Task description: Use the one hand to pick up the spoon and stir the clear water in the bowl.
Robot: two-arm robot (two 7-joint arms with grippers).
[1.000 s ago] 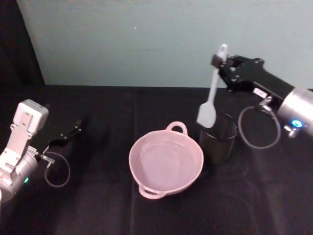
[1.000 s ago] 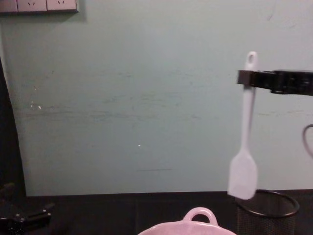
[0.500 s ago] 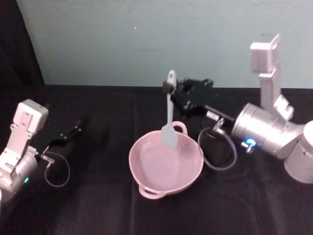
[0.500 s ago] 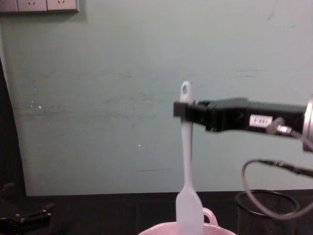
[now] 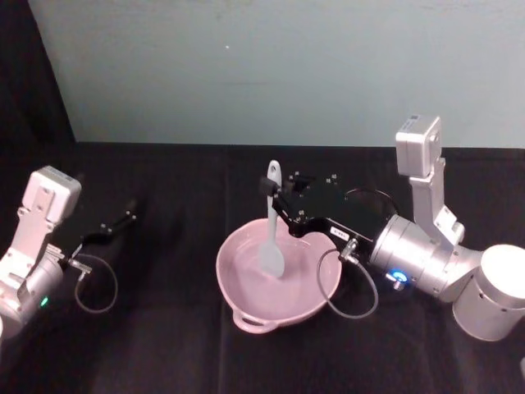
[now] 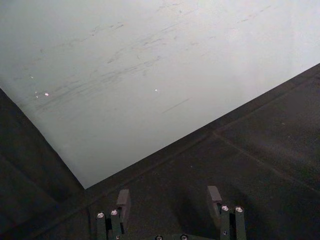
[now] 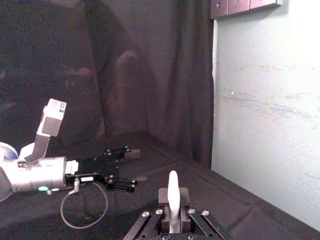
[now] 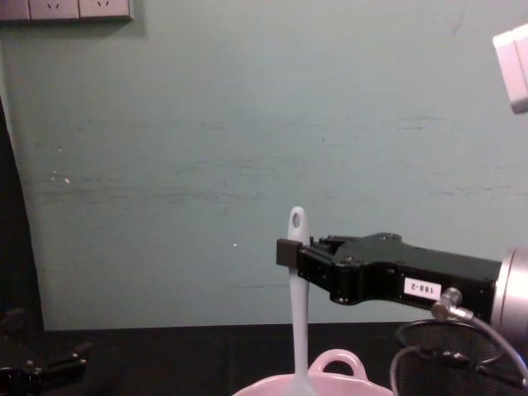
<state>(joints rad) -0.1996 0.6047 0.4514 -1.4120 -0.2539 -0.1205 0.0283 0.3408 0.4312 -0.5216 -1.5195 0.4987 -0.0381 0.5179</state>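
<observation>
— Right gripper [image 5: 277, 195]?
— Clamped on the spoon [image 5: 271, 240], just under the hole in the handle. It is lower and nearer than half a second ago, reaching over the far rim of the bowl [image 5: 221, 271].
— Left gripper [image 5: 123, 220]?
— Parked at the left of the black table [image 5: 164, 353], fingers apart, unmoved.
— Bowl?
— Same spot.
— Spoon?
— Upright, blade now down inside the bowl; earlier it hung at the far rim. Contact with water: cannot tell.
</observation>
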